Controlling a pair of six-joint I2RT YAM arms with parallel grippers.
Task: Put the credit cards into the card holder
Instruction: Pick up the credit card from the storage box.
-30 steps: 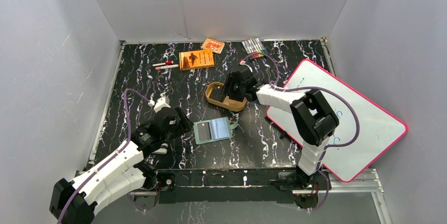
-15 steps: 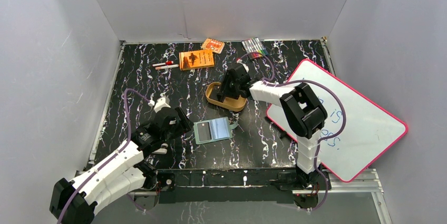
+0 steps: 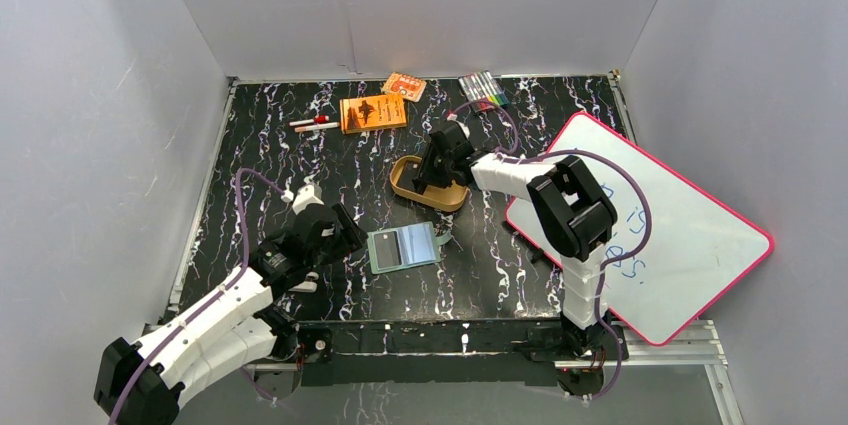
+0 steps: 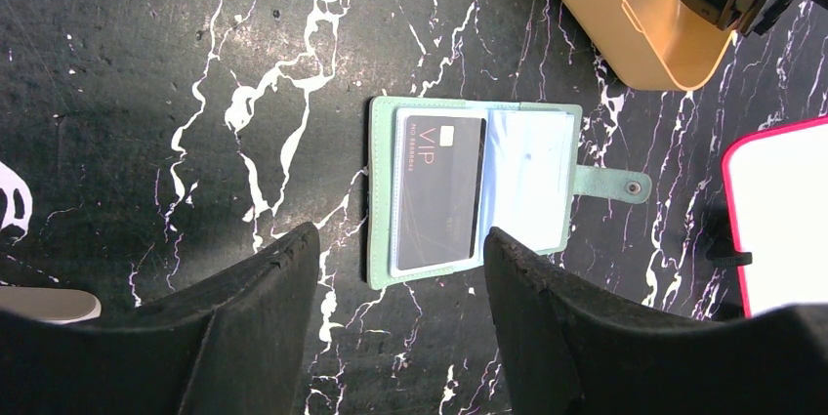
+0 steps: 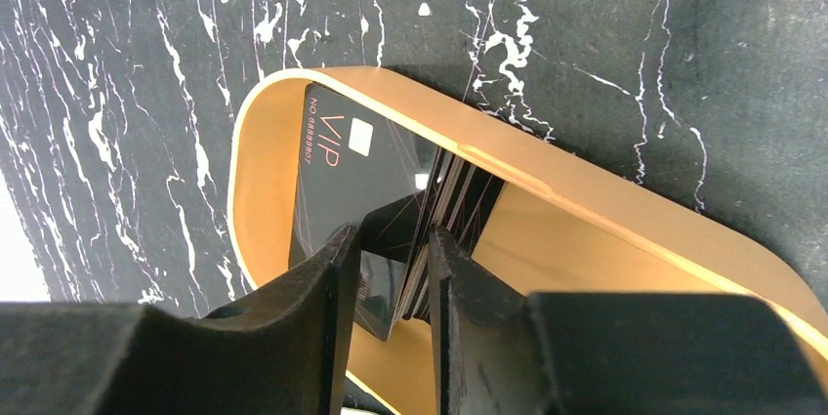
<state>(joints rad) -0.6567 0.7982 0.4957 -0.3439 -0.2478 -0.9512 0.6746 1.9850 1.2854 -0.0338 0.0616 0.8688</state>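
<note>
The sage-green card holder lies open on the black marble table, its snap tab to the right. In the left wrist view, the holder has one dark VIP credit card in its left sleeve. My left gripper is open and empty just left of the holder, seen also in its wrist view. My right gripper reaches into the golden oval tin. In the right wrist view its fingers are closing on a stack of dark credit cards inside the tin.
A pink-edged whiteboard lies at the right, overhanging the table. An orange booklet, an orange packet, markers and two pens lie along the back. Grey walls enclose the table.
My right arm has swung a little left and its gripper has settled deeper into the tin. The left arm and the card holder have not moved.
</note>
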